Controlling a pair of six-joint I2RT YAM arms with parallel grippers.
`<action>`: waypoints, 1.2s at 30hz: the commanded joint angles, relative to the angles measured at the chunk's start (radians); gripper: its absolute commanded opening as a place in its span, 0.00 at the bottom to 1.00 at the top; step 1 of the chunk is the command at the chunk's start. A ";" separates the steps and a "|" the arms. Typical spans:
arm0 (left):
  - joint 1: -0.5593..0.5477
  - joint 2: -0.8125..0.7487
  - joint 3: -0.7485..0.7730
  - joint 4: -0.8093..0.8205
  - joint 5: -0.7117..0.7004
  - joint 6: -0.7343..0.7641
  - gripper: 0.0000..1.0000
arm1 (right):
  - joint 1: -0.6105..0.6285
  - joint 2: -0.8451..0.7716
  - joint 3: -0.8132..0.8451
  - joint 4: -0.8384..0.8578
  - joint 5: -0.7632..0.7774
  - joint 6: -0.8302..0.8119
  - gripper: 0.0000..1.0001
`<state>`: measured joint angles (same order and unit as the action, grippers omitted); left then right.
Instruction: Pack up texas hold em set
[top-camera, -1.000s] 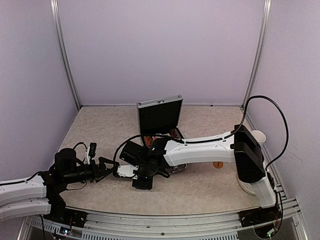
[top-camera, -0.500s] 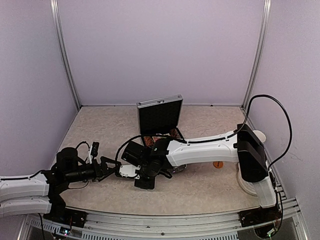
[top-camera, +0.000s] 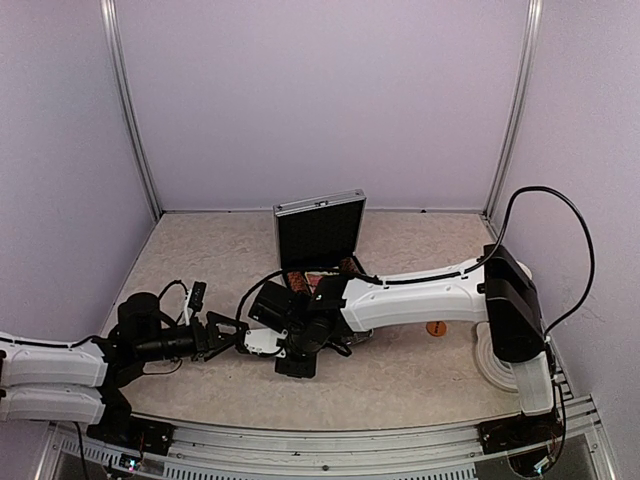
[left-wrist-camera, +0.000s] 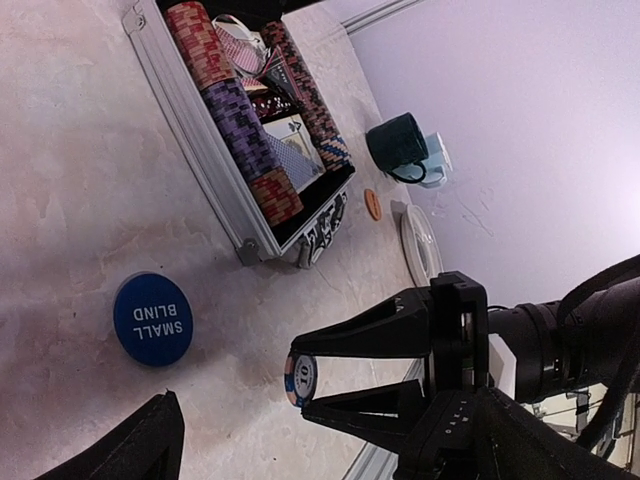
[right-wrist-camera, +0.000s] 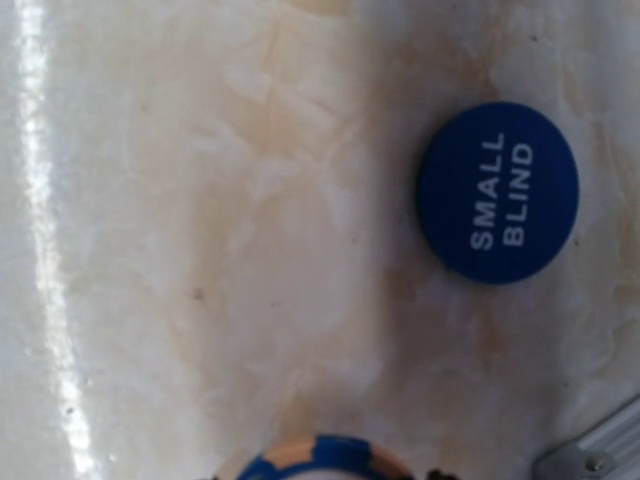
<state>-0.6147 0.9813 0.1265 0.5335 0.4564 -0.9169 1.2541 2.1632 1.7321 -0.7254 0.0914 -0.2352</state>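
Silver case (left-wrist-camera: 196, 143) mid-table, lid up, chip rows (left-wrist-camera: 236, 112) inside. Right gripper (left-wrist-camera: 304, 378) pinches blue chip (right-wrist-camera: 320, 458) near it; SMALL BLIND button (left-wrist-camera: 152, 318) loose on table (top-camera: 420, 372). Left gripper (top-camera: 222, 334) gaping, empty. Both pieces, lid closing remain.

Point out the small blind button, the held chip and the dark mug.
small blind button (left-wrist-camera: 153, 319), left wrist view, its blue face.
held chip (left-wrist-camera: 300, 377), left wrist view, its printed face.
dark mug (left-wrist-camera: 396, 143), left wrist view, its side.

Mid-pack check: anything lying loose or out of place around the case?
Yes. The blue button lies on the table outside the case, near its front corner. A small orange disc sits loose beyond the case, by the dark mug. Both look like unpacked set pieces. The right tool holds one chip.
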 joint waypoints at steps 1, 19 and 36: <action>0.001 0.030 -0.024 0.026 0.060 0.027 0.99 | -0.005 -0.099 0.001 0.130 -0.007 0.008 0.41; -0.007 0.051 -0.034 0.173 0.137 0.046 0.99 | -0.028 -0.208 -0.074 0.234 -0.089 0.022 0.40; -0.166 0.134 0.052 0.141 0.088 0.136 0.99 | -0.029 -0.220 -0.056 0.239 -0.124 0.020 0.40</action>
<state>-0.7151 1.0882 0.1680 0.8024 0.4370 -0.8799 1.2411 2.0212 1.6375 -0.7074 -0.0315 -0.2459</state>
